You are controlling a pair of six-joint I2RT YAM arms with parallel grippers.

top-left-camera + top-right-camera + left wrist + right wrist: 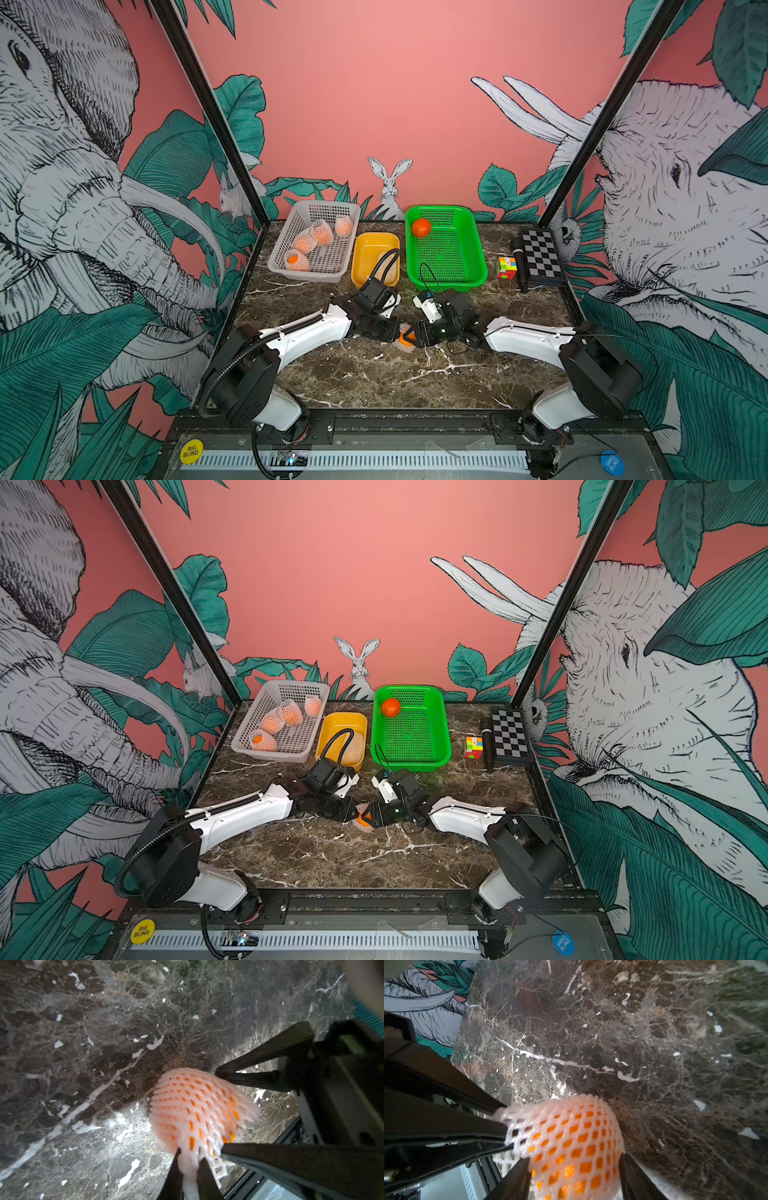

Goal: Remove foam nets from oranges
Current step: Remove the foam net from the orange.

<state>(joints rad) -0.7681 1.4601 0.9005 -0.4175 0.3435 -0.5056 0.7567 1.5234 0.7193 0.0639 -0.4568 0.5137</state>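
Mid-surface we note: left gripper (189, 1168) pinching foam net (195, 1105) tail; right gripper (574, 1159) spread around netted orange (596, 1181). Next, we judge: clamp fruit, pull apart.

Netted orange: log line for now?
left end effector: shut on net tail | right end effector: astride orange, grip unclear | net not off
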